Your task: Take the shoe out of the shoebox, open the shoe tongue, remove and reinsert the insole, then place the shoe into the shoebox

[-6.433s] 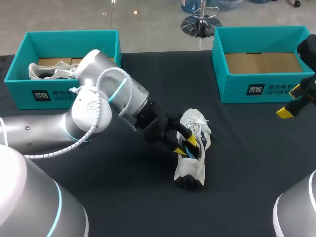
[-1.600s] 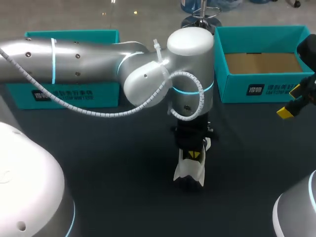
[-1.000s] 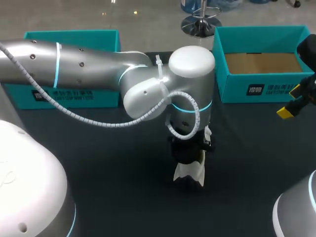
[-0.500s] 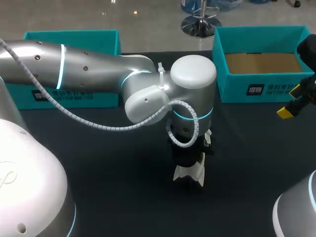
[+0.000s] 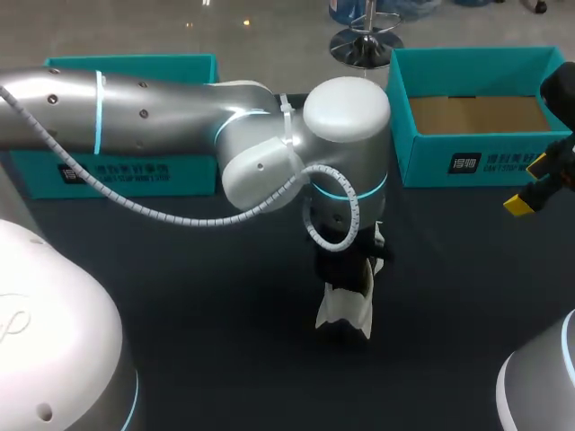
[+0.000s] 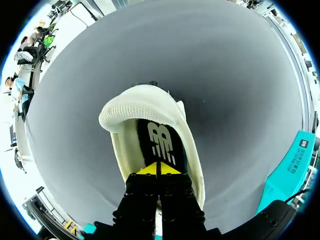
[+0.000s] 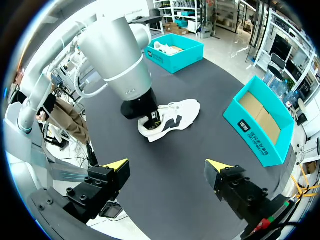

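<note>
The shoe [image 5: 345,311] lay out of its box on the black table [image 5: 216,323], a little below and right of the head view's centre, with only its pale heel end showing under the left arm's wrist. The empty shoebox [image 5: 467,163] sat at the upper right of that frame, well apart from the shoe, and a second teal box [image 5: 126,171] stood at the upper left behind the arm.

In the left wrist view, the left gripper [image 6: 158,169] pointed straight down into the shoe's mouth. Its yellow tips were pressed together over the dark insole [image 6: 161,142], just inside the padded heel collar. Whether a thin edge of the insole was pinched between them could not be made out. The right gripper [image 7: 166,165] hung at the right edge of the table with its fingers spread wide and nothing between them.

The insole looked thin, light and floppy, so it would likely bend and drag against the lining rather than slide out flat. Its heel edge seemed the best place to hold it, pinched firmly and peeled up and back. The shoe itself looked light and soft-sided, so it would probably lift or tip with the pull unless it was braced at the toe or sole.
</note>
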Robot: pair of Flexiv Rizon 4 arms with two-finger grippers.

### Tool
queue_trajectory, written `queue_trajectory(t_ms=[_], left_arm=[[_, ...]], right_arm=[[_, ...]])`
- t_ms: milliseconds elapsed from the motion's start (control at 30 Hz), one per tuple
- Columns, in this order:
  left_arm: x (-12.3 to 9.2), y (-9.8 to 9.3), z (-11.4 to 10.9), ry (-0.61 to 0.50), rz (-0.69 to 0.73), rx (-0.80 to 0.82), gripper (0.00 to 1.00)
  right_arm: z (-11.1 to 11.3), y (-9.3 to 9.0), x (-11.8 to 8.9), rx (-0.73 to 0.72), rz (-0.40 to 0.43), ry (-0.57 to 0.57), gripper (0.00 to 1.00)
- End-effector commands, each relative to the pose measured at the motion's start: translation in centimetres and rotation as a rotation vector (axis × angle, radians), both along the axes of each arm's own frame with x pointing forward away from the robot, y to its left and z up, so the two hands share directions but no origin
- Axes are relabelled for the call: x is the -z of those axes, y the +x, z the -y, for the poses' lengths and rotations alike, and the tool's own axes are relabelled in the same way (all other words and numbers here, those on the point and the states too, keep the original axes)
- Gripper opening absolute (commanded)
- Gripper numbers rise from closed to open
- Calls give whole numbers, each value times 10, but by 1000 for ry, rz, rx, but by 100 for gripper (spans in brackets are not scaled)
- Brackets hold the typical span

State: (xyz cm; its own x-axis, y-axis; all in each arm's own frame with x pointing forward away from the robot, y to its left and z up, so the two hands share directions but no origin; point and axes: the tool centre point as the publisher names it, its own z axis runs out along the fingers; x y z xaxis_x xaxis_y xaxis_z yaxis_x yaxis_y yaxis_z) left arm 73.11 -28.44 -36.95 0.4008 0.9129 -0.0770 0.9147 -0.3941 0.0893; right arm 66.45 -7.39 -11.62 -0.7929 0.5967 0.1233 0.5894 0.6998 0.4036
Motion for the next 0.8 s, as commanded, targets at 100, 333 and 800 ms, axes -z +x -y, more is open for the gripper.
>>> queue_trajectory(t_ms=[100, 333, 800], left_arm=[[-9, 3, -3, 5, 8, 7, 0], [-16, 13, -6, 13, 77, 8, 9], [-4, 2, -8, 24, 72, -4, 100]], right_arm=[[-1, 3, 0, -2, -6, -3, 100], [-1, 3, 0, -2, -6, -3, 100], [-1, 3, 0, -2, -6, -3, 100]])
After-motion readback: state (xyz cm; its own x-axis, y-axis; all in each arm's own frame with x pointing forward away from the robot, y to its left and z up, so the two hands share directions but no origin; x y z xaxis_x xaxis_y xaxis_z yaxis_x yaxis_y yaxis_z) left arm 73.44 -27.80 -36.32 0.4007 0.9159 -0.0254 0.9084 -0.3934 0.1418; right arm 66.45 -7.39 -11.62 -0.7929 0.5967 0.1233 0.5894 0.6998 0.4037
